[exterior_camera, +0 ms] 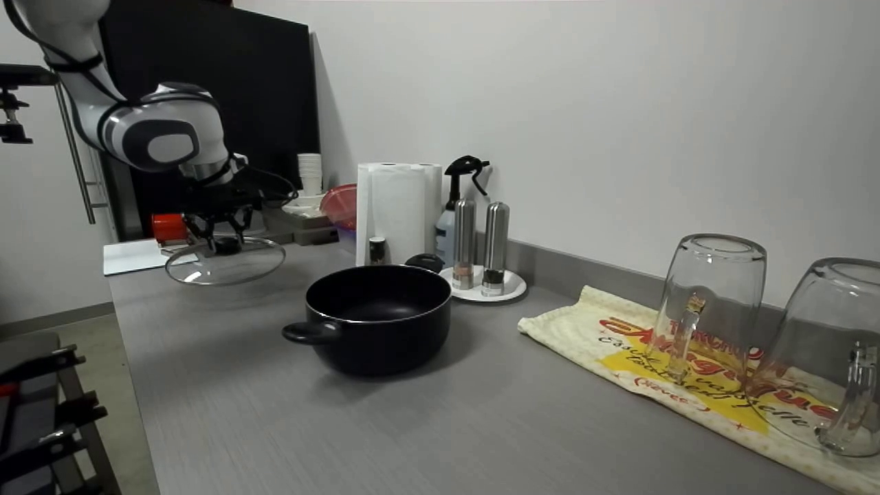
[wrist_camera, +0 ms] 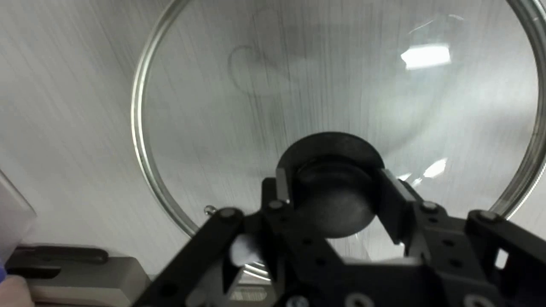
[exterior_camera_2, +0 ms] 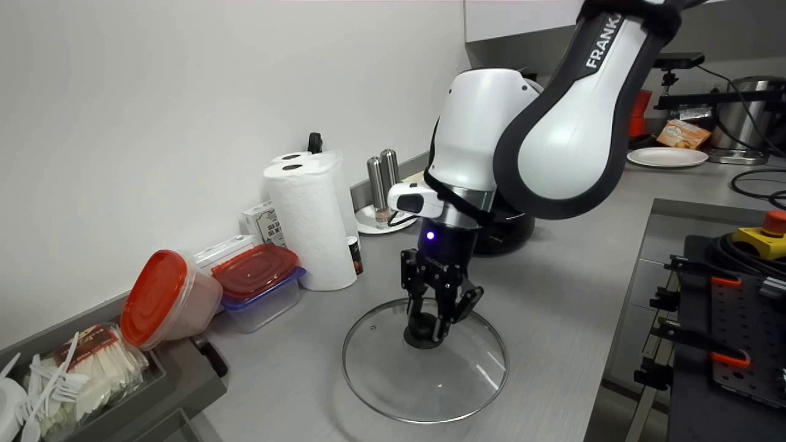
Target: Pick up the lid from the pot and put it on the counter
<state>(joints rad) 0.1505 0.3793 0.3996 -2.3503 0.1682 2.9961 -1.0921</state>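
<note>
Glass lid [exterior_camera_2: 430, 383] held apart from the pot [exterior_camera: 381, 344]

The lid is over the counter [exterior_camera_2: 552, 307], its black knob [wrist_camera: 337, 213] clasped in the gripper [wrist_camera: 335, 187] — the rim is clear of the surface. The pot stands open-topped on the same counter. Behind it, in an exterior view, two steel grinders [exterior_camera: 496, 230] stand on a white plate [exterior_camera: 513, 284] near paper towel rolls [exterior_camera: 397, 213]; upturned glass mugs [exterior_camera: 713, 295] rest on a printed cloth [exterior_camera: 572, 326].

In an exterior view, see the lid [exterior_camera: 230, 271] behind left of the pot [exterior_camera: 385, 350]. Behind the pot, see paper rolls [exterior_camera: 397, 213]; behind right, plate [exterior_camera: 516, 283] with mills [exterior_camera: 496, 240]; at its right, cloth [exterior_camera: 581, 330] under mugs [exterior_camera: 713, 302].
</note>
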